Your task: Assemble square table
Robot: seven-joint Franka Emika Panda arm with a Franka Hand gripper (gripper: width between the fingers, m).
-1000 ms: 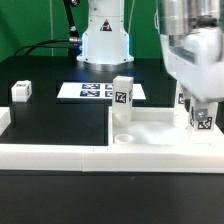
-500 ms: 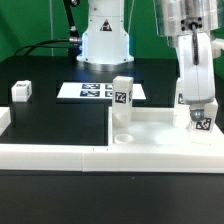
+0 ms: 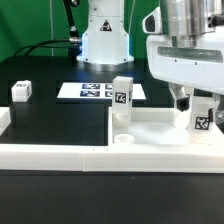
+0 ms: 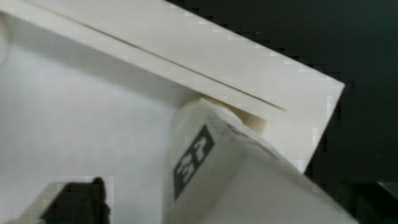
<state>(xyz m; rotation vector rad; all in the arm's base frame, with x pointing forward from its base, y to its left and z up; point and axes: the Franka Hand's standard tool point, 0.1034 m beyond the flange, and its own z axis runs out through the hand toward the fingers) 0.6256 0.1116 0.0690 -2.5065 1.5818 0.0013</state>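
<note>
The tool (image 3: 197, 97) — jaws apart (released) — straddles the upright leg (image 3: 203, 116) standing on the tabletop (image 3: 152, 123).

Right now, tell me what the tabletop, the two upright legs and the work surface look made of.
Tabletop: likely moulded plastic, white and matte, with a formed round socket. Upright legs: same white plastic look, with printed black-white tags. Work surface: black and matte; material unclear.

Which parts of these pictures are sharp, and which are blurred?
Exterior view: the middle leg and the marker board are fairly sharp, the claw is smeared. Wrist view: the near leg and its tag are soft; the tabletop looks evenly pale, no glare.
</note>
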